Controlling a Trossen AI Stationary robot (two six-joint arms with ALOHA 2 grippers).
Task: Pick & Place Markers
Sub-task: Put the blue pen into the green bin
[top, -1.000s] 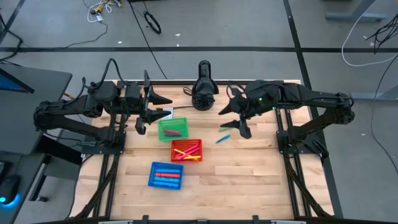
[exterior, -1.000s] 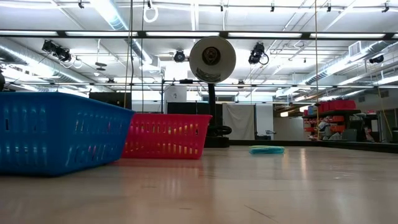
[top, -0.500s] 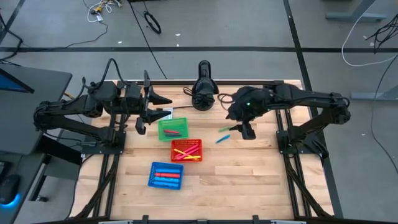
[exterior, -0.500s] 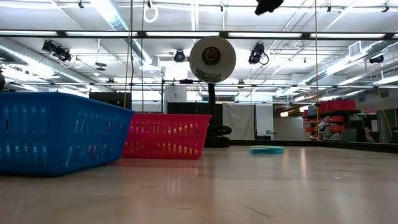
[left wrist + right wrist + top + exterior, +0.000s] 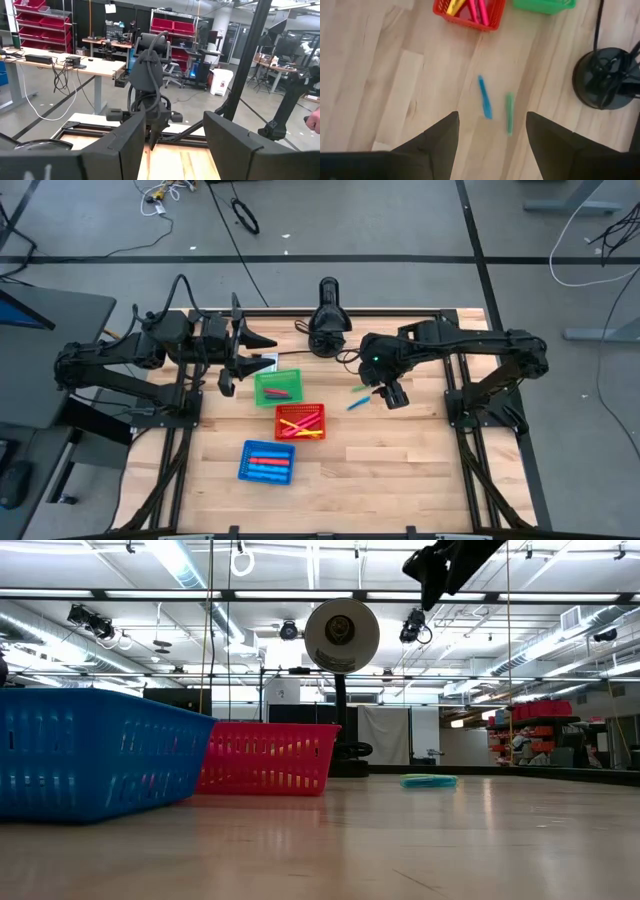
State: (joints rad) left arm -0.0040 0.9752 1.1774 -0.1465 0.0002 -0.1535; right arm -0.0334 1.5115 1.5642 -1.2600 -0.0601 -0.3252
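while the right pincer (image 5: pixel 392 394) hovers with fingers apart and empty over the two loose markers, a blue marker (image 5: pixel 484 97) and a green marker (image 5: pixel 509 113) lying side by side just right of the tabletop's middle, this looks like the approach step. next: drop, straddle one, close. left pincer (image 5: pixel 232 363) waits apart at the far left corner.

Three plastic baskets sit in a loose diagonal on the wooden tabletop (image 5: pixel 400 470): green basket (image 5: pixel 277 387), red basket (image 5: pixel 300 421) and blue basket (image 5: pixel 267 461). A black round-based desk lamp (image 5: pixel 327 330) stands at the far edge.
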